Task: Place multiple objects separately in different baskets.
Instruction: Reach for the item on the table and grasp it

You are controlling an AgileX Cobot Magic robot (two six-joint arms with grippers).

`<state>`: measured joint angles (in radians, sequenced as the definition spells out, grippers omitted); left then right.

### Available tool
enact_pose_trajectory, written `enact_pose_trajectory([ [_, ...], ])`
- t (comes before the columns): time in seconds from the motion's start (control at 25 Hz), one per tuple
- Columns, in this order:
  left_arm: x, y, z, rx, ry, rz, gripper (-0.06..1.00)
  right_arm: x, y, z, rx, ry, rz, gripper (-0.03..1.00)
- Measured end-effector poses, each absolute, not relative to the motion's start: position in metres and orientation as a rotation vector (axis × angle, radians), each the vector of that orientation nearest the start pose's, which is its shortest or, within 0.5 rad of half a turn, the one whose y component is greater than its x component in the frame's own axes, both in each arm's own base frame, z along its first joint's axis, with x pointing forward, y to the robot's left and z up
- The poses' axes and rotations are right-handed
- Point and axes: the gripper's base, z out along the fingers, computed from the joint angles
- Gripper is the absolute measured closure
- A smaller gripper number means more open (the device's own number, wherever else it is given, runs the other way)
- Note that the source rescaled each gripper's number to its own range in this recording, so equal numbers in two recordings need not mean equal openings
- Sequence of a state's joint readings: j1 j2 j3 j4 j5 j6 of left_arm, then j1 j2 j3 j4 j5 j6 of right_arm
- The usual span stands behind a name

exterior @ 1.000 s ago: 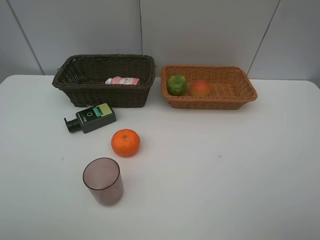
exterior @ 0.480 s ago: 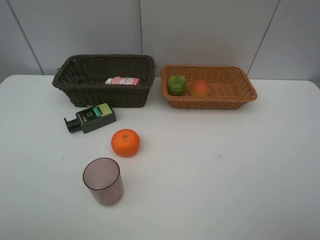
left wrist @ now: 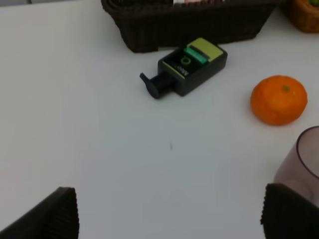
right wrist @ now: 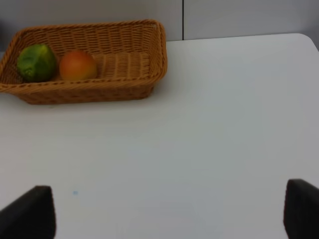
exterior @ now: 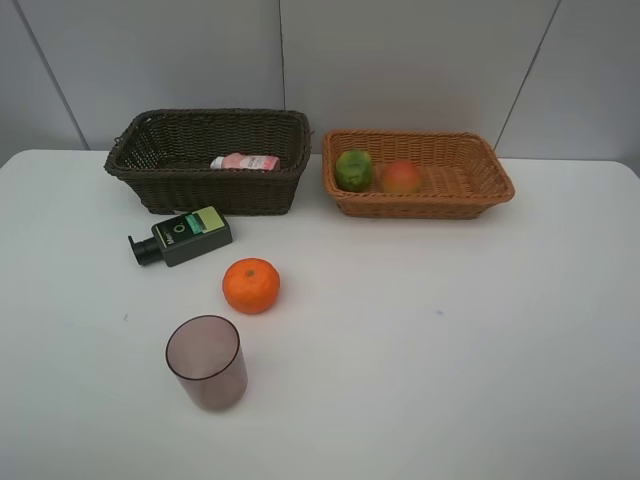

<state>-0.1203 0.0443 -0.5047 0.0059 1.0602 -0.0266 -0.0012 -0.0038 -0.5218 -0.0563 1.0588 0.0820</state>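
Evidently nothing on the desk is shifting: orange, pump bottle, cup are staying unsorted toward the desk's left edge; left end effector moving released, right end effector idling released.

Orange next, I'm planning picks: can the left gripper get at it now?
Probably yes: the orange sits apart from the pump bottle and cup, and the left gripper is open.

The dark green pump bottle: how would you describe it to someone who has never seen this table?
Find the dark brown basket at the back left of the white table. Directly in front of that basket, the dark green pump bottle lies on its side. It is boxy and dark, unlike the round orange and the upright mauve cup nearby.
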Motion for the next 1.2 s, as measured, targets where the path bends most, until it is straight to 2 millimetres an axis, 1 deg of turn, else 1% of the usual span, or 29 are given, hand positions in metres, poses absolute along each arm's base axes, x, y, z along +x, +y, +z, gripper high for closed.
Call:
enact_pose_trajectory([
  [0.12, 0.021, -0.002, 0.28, 0.103, 2.196, -0.075, -0.01, -0.008, -0.004, 0.284, 0.087, 2.014, -0.016, -0.03],
  [0.2, 0.04, -0.005, 0.284, 0.107, 2.255, -0.078, -0.01, -0.008, -0.004, 0.284, 0.087, 2.014, -0.016, -0.03],
  [0.24, 0.049, -0.006, 0.288, 0.107, 2.256, -0.078, -0.01, -0.008, -0.004, 0.284, 0.087, 2.014, -0.016, -0.03],
  [0.4, 0.095, -0.013, 0.303, 0.103, 2.266, -0.101, -0.01, -0.008, -0.004, 0.284, 0.087, 2.014, -0.016, -0.03],
  [0.56, 0.142, -0.019, 0.305, 0.101, 2.35, -0.111, -0.01, -0.008, -0.004, 0.284, 0.087, 2.014, -0.016, -0.03],
  [0.68, 0.176, -0.024, 0.299, 0.125, 2.449, -0.098, -0.01, -0.008, -0.004, 0.284, 0.087, 2.014, -0.016, -0.03],
  [0.76, 0.198, -0.026, 0.289, 0.147, 2.519, -0.087, -0.01, -0.008, -0.004, 0.284, 0.087, 2.014, -0.016, -0.03],
  [0.88, 0.225, -0.036, 0.278, 0.214, 2.583, -0.077, -0.01, -0.008, -0.004, 0.284, 0.087, 2.014, -0.016, -0.03],
  [1.04, 0.252, -0.058, 0.266, 0.387, 2.614, -0.028, -0.01, -0.008, -0.004, 0.284, 0.087, 2.014, -0.016, -0.03],
  [1.2, 0.272, -0.076, 0.251, 0.563, 2.604, 0.067, -0.01, -0.008, -0.004, 0.284, 0.087, 2.014, -0.016, -0.03],
])
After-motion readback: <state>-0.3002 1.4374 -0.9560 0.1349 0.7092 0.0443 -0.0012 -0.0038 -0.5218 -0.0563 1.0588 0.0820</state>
